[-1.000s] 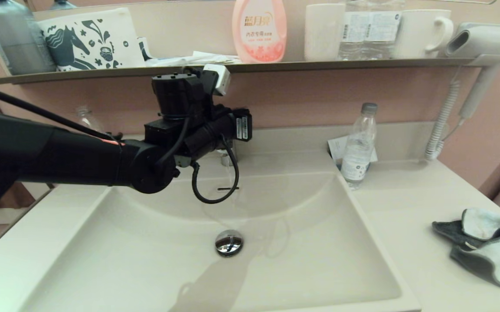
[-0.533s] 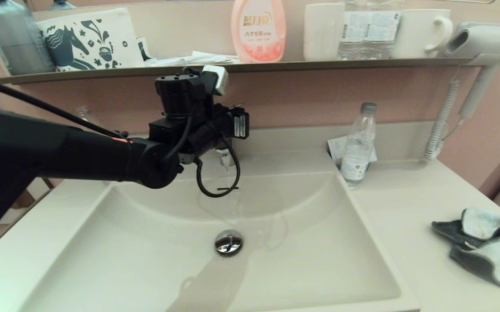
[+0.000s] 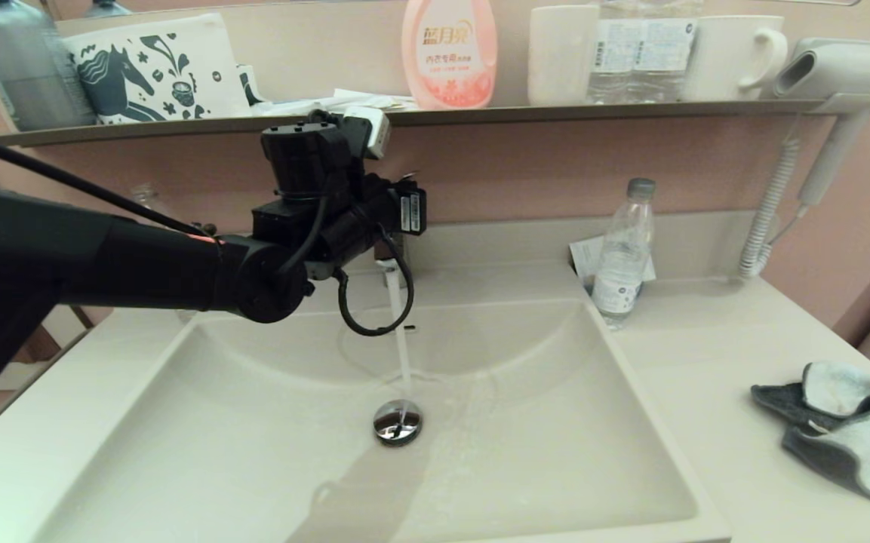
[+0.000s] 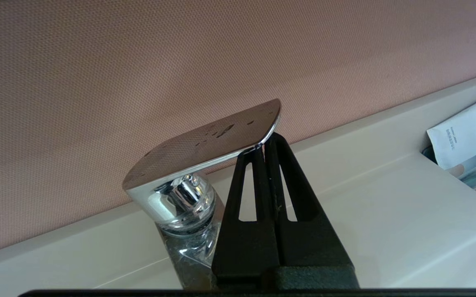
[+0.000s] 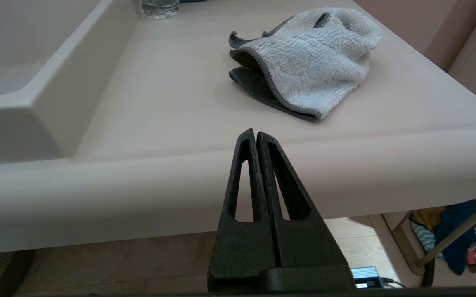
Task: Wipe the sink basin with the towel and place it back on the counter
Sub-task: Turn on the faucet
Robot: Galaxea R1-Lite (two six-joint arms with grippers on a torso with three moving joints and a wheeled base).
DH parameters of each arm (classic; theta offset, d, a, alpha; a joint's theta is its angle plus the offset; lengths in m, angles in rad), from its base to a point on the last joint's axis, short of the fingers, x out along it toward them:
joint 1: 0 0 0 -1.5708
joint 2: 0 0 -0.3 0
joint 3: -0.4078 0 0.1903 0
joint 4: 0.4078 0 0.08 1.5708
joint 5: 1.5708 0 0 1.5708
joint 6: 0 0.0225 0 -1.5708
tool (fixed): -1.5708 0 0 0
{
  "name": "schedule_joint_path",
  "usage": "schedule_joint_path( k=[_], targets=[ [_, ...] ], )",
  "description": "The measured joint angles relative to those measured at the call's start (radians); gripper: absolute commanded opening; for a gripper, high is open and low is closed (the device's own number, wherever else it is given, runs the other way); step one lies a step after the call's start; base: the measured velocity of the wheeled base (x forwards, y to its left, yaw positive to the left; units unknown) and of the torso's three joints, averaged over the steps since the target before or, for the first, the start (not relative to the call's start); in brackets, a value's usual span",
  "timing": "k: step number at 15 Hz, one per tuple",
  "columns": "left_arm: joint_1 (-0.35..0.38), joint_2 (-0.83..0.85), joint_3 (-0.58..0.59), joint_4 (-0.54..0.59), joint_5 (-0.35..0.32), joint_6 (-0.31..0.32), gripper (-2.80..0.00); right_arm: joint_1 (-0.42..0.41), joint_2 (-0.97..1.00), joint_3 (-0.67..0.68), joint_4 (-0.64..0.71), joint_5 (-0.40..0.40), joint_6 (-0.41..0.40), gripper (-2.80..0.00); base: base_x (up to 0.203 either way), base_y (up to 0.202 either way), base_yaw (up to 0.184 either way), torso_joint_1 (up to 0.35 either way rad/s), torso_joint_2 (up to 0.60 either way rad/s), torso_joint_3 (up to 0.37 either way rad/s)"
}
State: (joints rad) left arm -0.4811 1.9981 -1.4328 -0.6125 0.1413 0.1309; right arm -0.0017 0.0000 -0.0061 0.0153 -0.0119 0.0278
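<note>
The cream-white sink basin [image 3: 555, 467] fills the middle, with its chrome drain plug [image 3: 398, 421]. A stream of water [image 3: 401, 347] falls from the faucet onto the plug and spreads across the basin floor. My left gripper [image 4: 264, 142] is shut, its tips pressed up under the end of the chrome faucet handle [image 4: 209, 136], which is tilted upward. The towel [image 3: 842, 430] lies crumpled on the counter [image 3: 706, 362] at the right, pale blue face and grey edging showing [image 5: 308, 62]. My right gripper [image 5: 255, 134] is shut and empty, low in front of the counter's front edge.
A clear water bottle [image 3: 623, 256] stands at the basin's back right corner with a paper packet [image 3: 585, 253] behind it. The wall shelf [image 3: 555, 113] holds a pink soap bottle, cups and bottles. A hair dryer [image 3: 842, 72] hangs at the right. My left arm spans the basin's left half.
My left wrist has risen a little with the faucet handle, and water now runs into the basin where there was none before. Towel and right arm have not moved.
</note>
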Motion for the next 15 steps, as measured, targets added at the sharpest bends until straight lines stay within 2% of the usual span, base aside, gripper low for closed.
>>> schedule_joint_path(
  k=[10, 15],
  targets=[
    [0.016, 0.0, -0.026, 0.011, -0.004, 0.012, -2.8, 0.0, 0.0, 0.0, 0.0, 0.0, 0.0, -2.8, 0.0, 0.0, 0.0, 0.0, 0.0, 0.0],
    [0.001, -0.053, 0.051, 0.0, 0.001, 0.012, -2.8, 0.0, 0.0, 0.0, 0.0, 0.0, 0.0, -2.8, 0.0, 0.0, 0.0, 0.0, 0.0, 0.0]
  ],
)
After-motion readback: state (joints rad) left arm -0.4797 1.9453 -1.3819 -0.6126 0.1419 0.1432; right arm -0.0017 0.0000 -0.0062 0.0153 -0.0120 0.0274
